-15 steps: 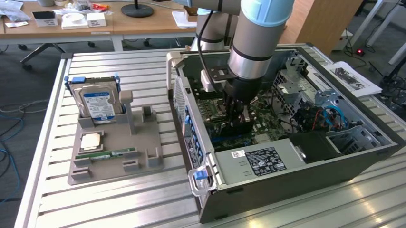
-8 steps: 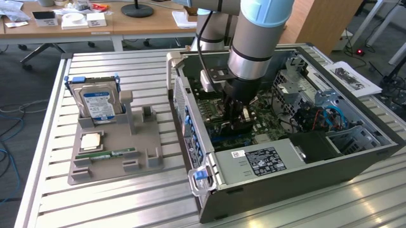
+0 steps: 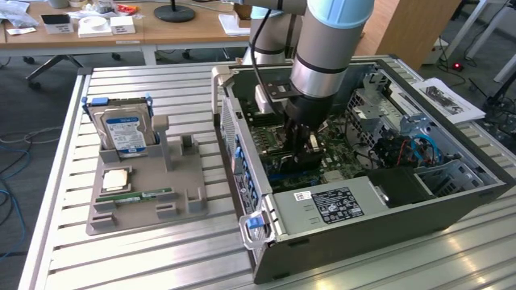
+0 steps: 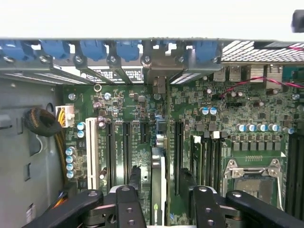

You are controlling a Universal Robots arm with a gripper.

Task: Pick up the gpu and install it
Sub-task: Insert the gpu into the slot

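So the gpu (image 4: 158,190) is edge-on between the opened gripper (image 4: 160,202) fingers (image 4: 127,204), standing upright right over the motherboard (image 4: 237,114) inside the open computer case (image 3: 379,217). In the wrist view the card is a thin vertical sliver lined up with the long black expansion slots (image 4: 126,147), its metal bracket end reaching toward the rear slot openings with the blue clips (image 4: 128,50). The fingers are part open, with a gap on both sides of the card. Can't tell whether its bottom edge is actually seated in a slot or just touching it.

From the exterior view the arm (image 3: 330,48) comes straight down into the case, gripper (image 3: 303,142) deep among the boards.

On the exterior view's left, a grey holder tray (image 3: 149,199) sits on the slatted counter (image 3: 121,260), well apart from the case. It has a silver hard drive with blue label (image 3: 125,130) standing upright, a CPU chip (image 3: 115,179) lying flat, and a narrow green memory stick (image 3: 133,196) beside it.
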